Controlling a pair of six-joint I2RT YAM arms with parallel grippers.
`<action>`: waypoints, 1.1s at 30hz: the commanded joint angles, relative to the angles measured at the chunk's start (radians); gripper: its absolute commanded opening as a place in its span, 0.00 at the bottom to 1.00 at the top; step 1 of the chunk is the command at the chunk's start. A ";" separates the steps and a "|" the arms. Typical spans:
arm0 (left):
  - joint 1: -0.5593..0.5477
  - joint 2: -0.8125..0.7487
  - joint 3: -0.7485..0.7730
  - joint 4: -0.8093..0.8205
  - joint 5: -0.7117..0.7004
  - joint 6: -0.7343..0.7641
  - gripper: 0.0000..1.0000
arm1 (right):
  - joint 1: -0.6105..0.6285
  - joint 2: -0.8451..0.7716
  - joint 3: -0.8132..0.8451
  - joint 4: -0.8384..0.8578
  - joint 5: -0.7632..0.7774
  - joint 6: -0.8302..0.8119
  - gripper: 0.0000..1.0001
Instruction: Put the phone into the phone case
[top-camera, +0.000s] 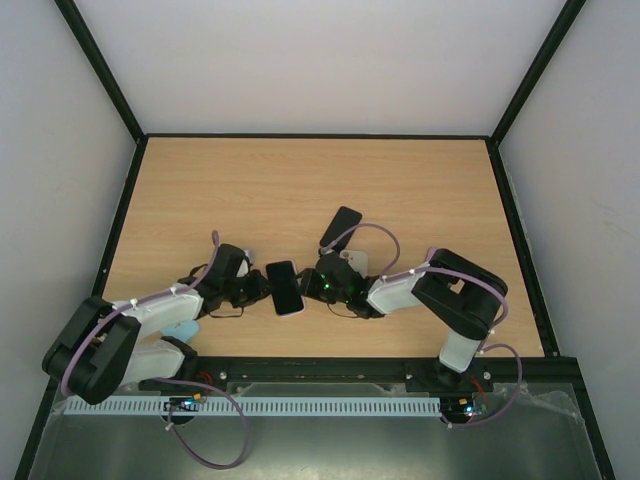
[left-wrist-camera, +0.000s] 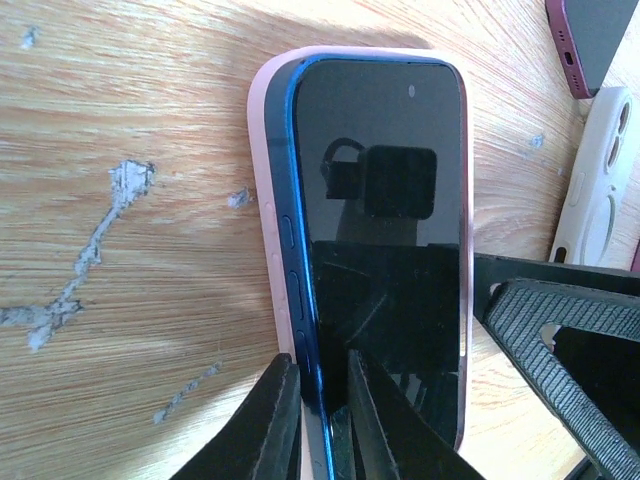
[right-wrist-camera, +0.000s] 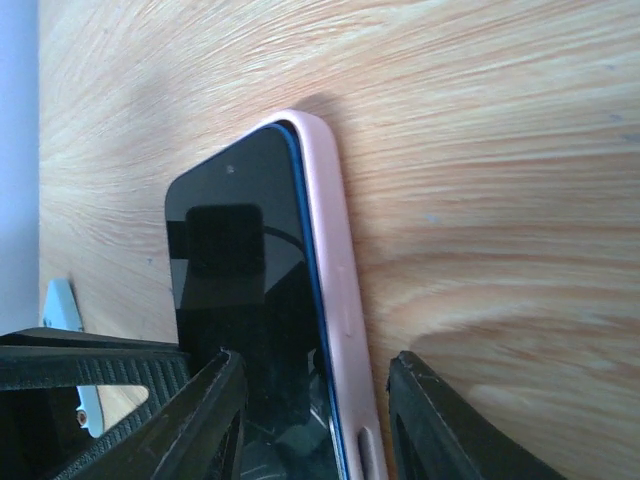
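Phone lies on the worktop between both arms, seen from above. Left wrist: left end effector clamps its blue edge just inside the phone case wall. Right wrist: right end effector gapes astride the phone case; uneven squeezing could pop an edge out.

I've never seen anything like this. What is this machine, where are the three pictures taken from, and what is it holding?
These are two robot arms bolted to a wooden table. One picture looks down from above; the other two come from a small camera on each wrist. Between the arms is a phone in a pink case, its blue rim not fully pressed in. The left gripper, a two-finger claw, pinches the phone's edge; the right gripper stands open around it. A white case and a dark case lie nearby.
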 joint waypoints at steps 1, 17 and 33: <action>-0.004 0.027 -0.031 -0.009 -0.005 -0.008 0.15 | 0.000 0.071 0.014 -0.003 -0.019 -0.017 0.41; -0.020 0.038 -0.068 0.078 0.079 -0.076 0.17 | -0.013 0.158 -0.069 0.841 -0.383 0.340 0.40; -0.020 -0.020 -0.094 0.057 0.050 -0.057 0.33 | -0.017 0.141 -0.043 0.534 -0.424 0.195 0.40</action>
